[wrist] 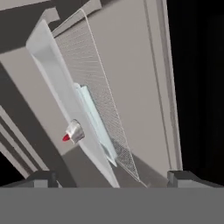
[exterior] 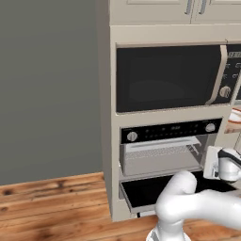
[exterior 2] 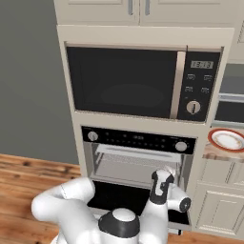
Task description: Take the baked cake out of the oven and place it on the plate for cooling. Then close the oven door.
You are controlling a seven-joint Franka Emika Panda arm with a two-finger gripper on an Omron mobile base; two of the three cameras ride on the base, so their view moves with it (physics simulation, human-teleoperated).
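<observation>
Cake (wrist: 72, 132) not yet taken out: small white wedge with a red cherry tip sits on the grey interior tray (wrist: 52, 74) inside the oven (exterior 2: 138, 159), ahead of the gripper (wrist: 109, 177) and off toward the side of one fingertip, well apart from both tips, nothing touching it. Gripper jaws stand wide apart and empty, small dark blocky fingertips (wrist: 41, 177) at the bottom of the hand view. Oven door (exterior: 155, 188) is already dropped open, flat dark glass panel lying below the hand, so step one (access) looks done; grasping, lifting out, carrying to the plate (exterior 2: 228, 139) and shutting the door all remain, judged from how things lie. Plate is off to the side of the hand and higher, on the counter beyond the oven column, round and flat, red-orange rim, white centre, nothing on it. Tray reads as smooth matte grey sheet metal with a raised lip; behind it a fine wire mesh rack (wrist: 94, 87), thin and see-through. Oven walls are plain beige-grey, flat. Control strip (exterior 2: 138, 139) above is glossy black with two silver round knobs. Microwave (exterior 2: 143, 83) above that, big dark glossy front, not part of the task. Wooden plank floor (exterior: 52, 197) below. Cake is tiny against the jaw span, so the grab likely needs careful centring.
</observation>
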